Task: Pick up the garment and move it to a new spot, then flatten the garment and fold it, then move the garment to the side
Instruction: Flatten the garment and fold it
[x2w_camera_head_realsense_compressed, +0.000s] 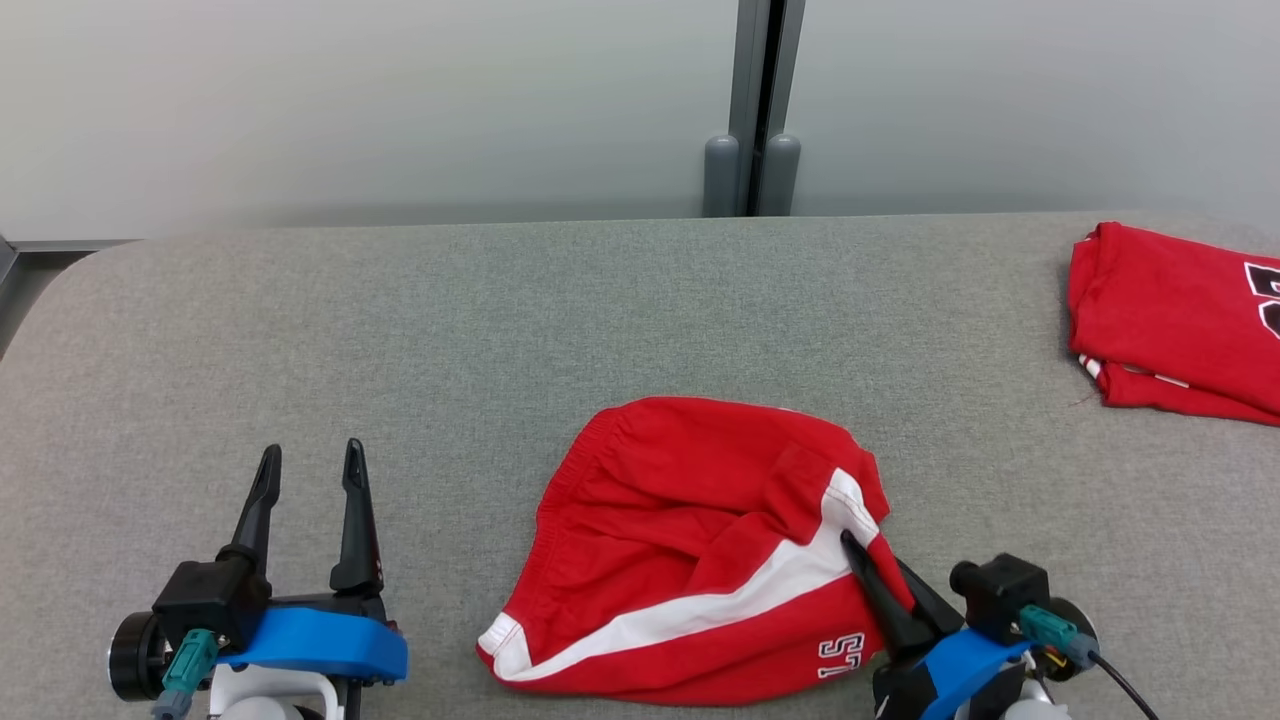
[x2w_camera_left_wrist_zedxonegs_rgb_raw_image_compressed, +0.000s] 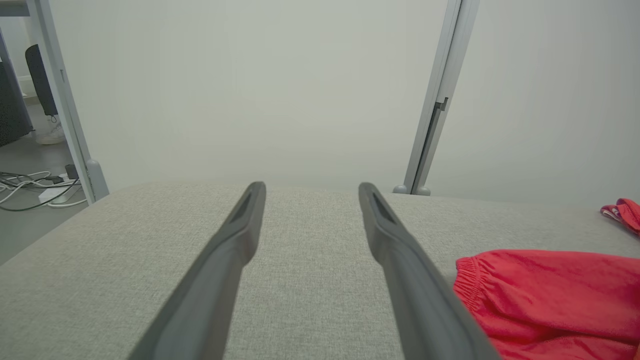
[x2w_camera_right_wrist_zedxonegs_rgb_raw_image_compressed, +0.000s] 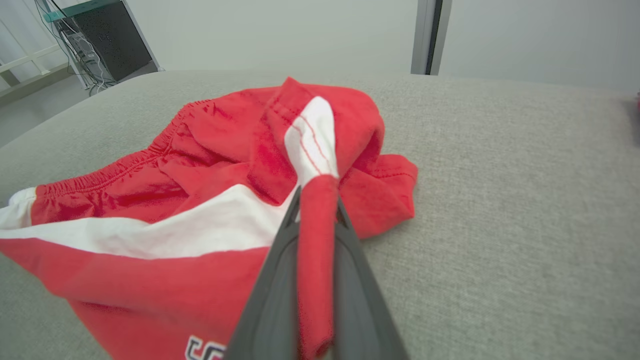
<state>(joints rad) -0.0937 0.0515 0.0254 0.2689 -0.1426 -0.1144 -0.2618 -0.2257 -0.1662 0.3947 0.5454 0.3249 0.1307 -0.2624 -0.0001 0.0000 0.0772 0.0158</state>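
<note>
Since your right tool (x2w_camera_head_realsense_compressed: 872, 552) is clenched on a ridge of the red garment (x2w_camera_head_realsense_compressed: 690, 540) while most of the cloth lies on the tabletop (x2w_camera_head_realsense_compressed: 480, 320), you are at the very start of the job by my reading. The garment, a pair of shorts with a white stripe (x2w_camera_head_realsense_compressed: 740, 600), sits crumpled at the near edge, centre to right in the head view. Its elastic waistband (x2w_camera_head_realsense_compressed: 572, 462) is turned toward your left tool (x2w_camera_head_realsense_compressed: 311, 448).

From the right wrist you can see the pinch clearly. A narrow roll of red fabric runs between the two fingers (x2w_camera_right_wrist_zedxonegs_rgb_raw_image_compressed: 277, 285), and the rest of the shorts bunches up beyond them. Only the pinched part is raised; the bulk rests on the tabletop.

Your left tool is released, fingers spread wide over bare tabletop, well apart from the cloth and holding nothing.

So the pick-up is underway and not finished. The move to a new spot, the flattening, the fold and the final shift aside all remain. A second red piece (x2w_camera_head_realsense_compressed: 1170, 320), already folded, lies at the far right; I judge that it marks the side where finished items go.
</note>
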